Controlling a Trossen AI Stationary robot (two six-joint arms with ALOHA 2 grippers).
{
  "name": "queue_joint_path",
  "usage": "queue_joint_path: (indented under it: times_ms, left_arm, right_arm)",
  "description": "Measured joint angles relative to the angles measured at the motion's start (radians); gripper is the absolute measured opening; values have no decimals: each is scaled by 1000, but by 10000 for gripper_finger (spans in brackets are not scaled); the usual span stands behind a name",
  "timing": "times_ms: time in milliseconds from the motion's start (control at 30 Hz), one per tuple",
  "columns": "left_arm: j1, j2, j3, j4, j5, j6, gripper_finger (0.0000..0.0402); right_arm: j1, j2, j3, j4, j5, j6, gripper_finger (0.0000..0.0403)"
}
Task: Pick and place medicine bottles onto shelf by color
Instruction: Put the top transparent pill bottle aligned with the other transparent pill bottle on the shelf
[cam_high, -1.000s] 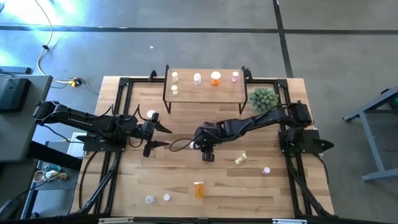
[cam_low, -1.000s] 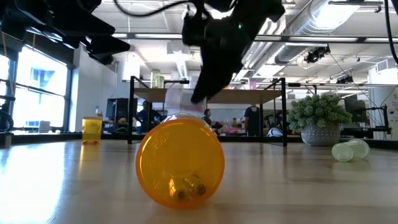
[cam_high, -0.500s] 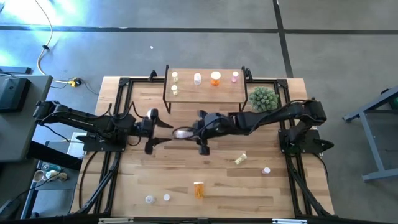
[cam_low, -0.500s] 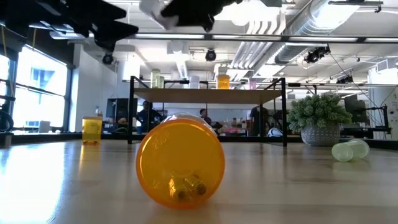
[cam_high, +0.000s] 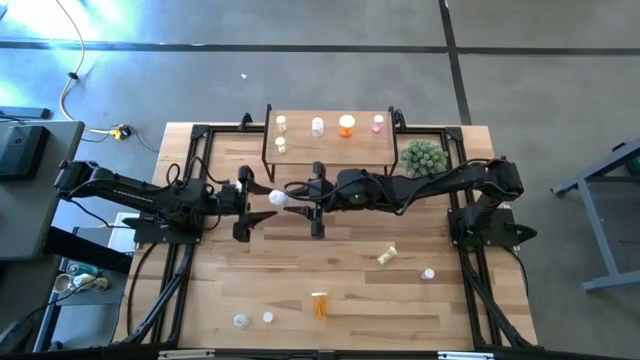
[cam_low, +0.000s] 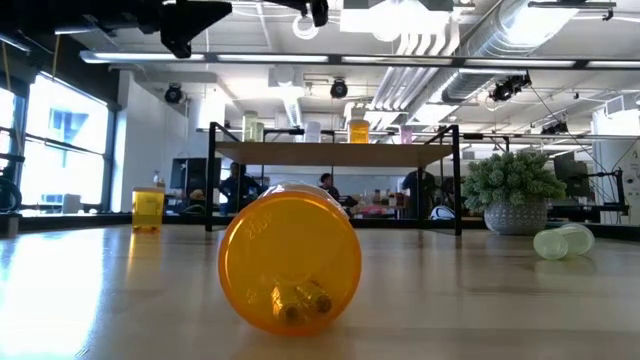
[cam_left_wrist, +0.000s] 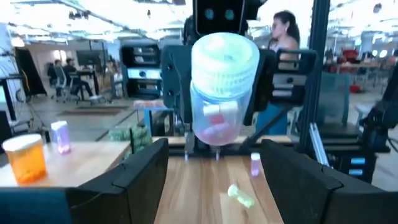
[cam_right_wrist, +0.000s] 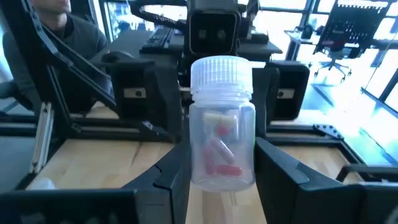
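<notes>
A clear medicine bottle (cam_right_wrist: 222, 146) with a white cap and red and white pills stands upright in the air, with my right gripper (cam_high: 286, 199) shut on it over the table's middle. My left gripper (cam_high: 264, 200) faces it from the left, open. Its fingers (cam_left_wrist: 144, 177) stop just short of the bottle (cam_left_wrist: 222, 81) and touch nothing. The shelf (cam_high: 330, 150) stands at the far edge and carries several bottles: yellow-green ones (cam_high: 282, 123), a white one (cam_high: 317, 126), an orange one (cam_high: 346, 125) and a pink one (cam_high: 378, 123). My right gripper pinches the clear bottle's body (cam_right_wrist: 196, 171), below the cap, between its two fingers (cam_right_wrist: 174, 174). The fingers come in about level from the table's right side and lie across the bottle. The bottle is upright, cap on top, lifted well clear of the table.
An orange bottle (cam_high: 319, 304) lies on its side near the front edge, with two white-capped bottles (cam_high: 254, 319) to its left. A yellow-green bottle (cam_high: 387, 255) lies and a pink one (cam_high: 428, 273) stands at the right. A green spiky plant (cam_high: 423, 158) stands right of the shelf.
My right gripper has risen from just above the table and gone toward my left gripper. It has tipped from pointing down to about level, carrying the clear bottle up with it. My left gripper has tipped up toward level and risen a little, staying open.
</notes>
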Motion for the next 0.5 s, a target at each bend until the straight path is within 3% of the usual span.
queue_joint_path:
  times_ms: [233, 500]
  left_arm:
    - [0, 0, 0, 100, 0, 7, 246]
    - [0, 0, 0, 102, 0, 7, 246]
  right_arm:
    - [0, 9, 0, 23, 3, 27, 129]
    - [1, 59, 0, 127, 3, 25, 129]
